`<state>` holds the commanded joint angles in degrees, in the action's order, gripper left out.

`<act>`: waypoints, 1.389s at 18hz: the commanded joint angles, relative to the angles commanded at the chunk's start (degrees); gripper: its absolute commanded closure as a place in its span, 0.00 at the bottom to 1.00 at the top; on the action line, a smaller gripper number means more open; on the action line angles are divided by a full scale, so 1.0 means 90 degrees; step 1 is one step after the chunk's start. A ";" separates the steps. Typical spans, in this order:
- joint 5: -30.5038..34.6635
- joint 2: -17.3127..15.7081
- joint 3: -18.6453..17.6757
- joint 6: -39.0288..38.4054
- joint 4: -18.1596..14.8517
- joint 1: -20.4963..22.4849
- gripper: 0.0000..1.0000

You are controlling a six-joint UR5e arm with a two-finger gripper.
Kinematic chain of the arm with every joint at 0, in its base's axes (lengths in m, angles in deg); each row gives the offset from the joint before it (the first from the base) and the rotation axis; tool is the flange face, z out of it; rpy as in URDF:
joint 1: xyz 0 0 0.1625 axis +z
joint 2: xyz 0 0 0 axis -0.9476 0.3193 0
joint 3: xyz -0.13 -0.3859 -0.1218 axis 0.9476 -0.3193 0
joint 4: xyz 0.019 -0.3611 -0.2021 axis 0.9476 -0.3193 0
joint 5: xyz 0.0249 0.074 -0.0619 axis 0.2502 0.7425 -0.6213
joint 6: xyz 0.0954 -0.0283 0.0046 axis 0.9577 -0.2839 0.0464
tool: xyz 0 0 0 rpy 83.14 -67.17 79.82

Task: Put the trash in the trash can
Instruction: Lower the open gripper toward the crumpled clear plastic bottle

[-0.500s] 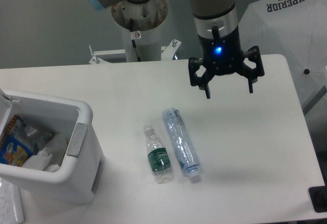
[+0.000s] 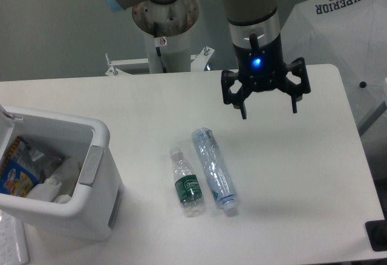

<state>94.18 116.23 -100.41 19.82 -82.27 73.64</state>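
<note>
Landmark: the trash can (image 2: 100, 133), white, boxy, thick-rimmed, at the near left of the counter (image 2: 302, 174); inside it a blue-and-yellow packet (image 2: 13, 169) and some pale crumpled scraps. Just right of the can, nearer the counter's middle, the two bottles lie side by side on the surface, almost touching: the short bottle (image 2: 187, 183) with green label closer to the can, the long bluish bottle (image 2: 213, 168) on its far side. Neither is in the can yet. Farther back and to the right, well apart from both bottles, the gripper (image 2: 268, 109) hangs above the counter with jaws spread wide, holding nothing. Judged step: approach for a first pick. Next move calls for travelling toward the can's side, lining the jaws across one bottle's width, then descending
</note>
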 joint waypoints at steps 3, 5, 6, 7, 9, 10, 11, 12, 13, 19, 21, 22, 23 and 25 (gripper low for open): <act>0.0010 0.0049 -0.0390 -0.0078 0.0857 -0.0020 0.00; -0.0010 0.0049 -0.0693 -0.0428 0.1288 -0.0058 0.00; -0.0010 0.0078 -0.0704 -0.0584 0.1290 -0.0117 0.00; -0.0039 0.0165 -0.0704 -0.0673 0.1290 -0.0137 0.00; -0.0098 0.0292 -0.0714 -0.0742 0.1299 -0.0224 0.00; -0.0107 0.0380 -0.0714 -0.0839 0.1290 -0.0273 0.00; -0.0127 0.0458 -0.0724 -0.0966 0.1290 -0.0341 0.00; -0.0127 0.0537 -0.0724 -0.1083 0.1290 -0.0410 0.00; -0.0127 0.0624 -0.0714 -0.1171 0.1290 -0.0439 0.00; -0.0069 0.1181 -0.0792 -0.1514 0.1309 -0.0469 0.00; -0.0098 0.1347 -0.0802 -0.1514 0.1319 -0.0459 0.00; -0.0107 0.1396 -0.0802 -0.1514 0.1329 -0.0459 0.00; -0.0108 0.1426 -0.0802 -0.1514 0.1329 -0.0459 0.00; -0.0108 0.1533 -0.0802 -0.1523 0.1338 -0.0430 0.00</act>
<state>93.22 130.03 -107.62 6.11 -70.22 69.77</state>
